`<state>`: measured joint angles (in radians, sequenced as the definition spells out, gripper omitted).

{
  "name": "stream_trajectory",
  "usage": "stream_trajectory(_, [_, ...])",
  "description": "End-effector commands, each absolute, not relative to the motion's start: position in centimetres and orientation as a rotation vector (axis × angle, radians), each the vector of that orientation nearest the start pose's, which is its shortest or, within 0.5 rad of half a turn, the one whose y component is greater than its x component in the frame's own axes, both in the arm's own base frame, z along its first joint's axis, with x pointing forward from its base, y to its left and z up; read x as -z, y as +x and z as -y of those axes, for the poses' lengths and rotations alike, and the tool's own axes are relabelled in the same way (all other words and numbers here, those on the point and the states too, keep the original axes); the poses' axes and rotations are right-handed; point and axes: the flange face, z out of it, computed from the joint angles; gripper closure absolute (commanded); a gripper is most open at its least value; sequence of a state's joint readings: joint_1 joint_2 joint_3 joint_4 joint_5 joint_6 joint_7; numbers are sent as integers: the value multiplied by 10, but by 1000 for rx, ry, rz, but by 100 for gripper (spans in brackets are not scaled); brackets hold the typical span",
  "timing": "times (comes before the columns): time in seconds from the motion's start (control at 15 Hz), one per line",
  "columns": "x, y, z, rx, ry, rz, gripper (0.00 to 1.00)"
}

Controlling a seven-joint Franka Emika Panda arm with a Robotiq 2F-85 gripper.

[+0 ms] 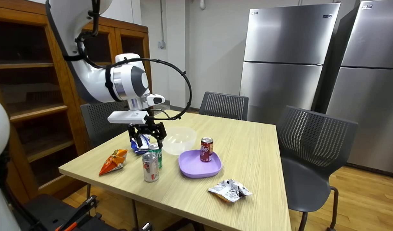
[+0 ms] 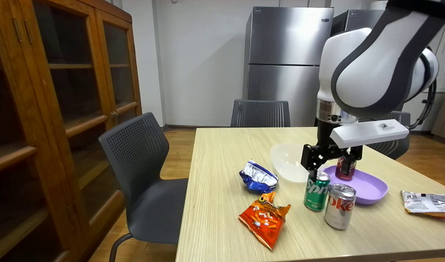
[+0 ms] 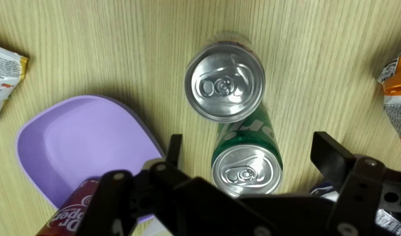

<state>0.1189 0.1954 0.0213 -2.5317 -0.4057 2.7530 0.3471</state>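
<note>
Tool spread wide; Sprite can between fingertips in wrist view.

The arm slopes down from above and bends at the wrist, so the gripper points downward. Its fingers stand wide apart, tips seemingly level, though they show small and dark in both exterior views. A black cable (strapped to the arm) loops out beyond the wrist.

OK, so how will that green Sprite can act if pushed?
The green Sprite can looks smooth and metallic, so probably a bit slippery. Standing upright and narrow, it may tip if pushed near the top. Its round sides suggest it would roll once down.
</note>
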Motion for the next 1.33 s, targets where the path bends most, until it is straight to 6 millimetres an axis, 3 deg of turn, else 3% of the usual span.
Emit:
stream_trajectory(0.0, [-192, 476, -86, 116, -3289, 222, 0])
stream_trajectory(0.47, [-173, 495, -90, 91, -3301, 208, 0])
stream_trajectory(0.53, [-171, 497, -91, 88, -3301, 208, 25])
stream_trajectory(0.6, [-170, 498, -92, 83, -3300, 213, 26])
stream_trajectory(0.87, [-172, 502, -94, 86, -3295, 201, 58])
stream_trajectory(1.27, [-191, 500, -93, 122, -3292, 184, 60])
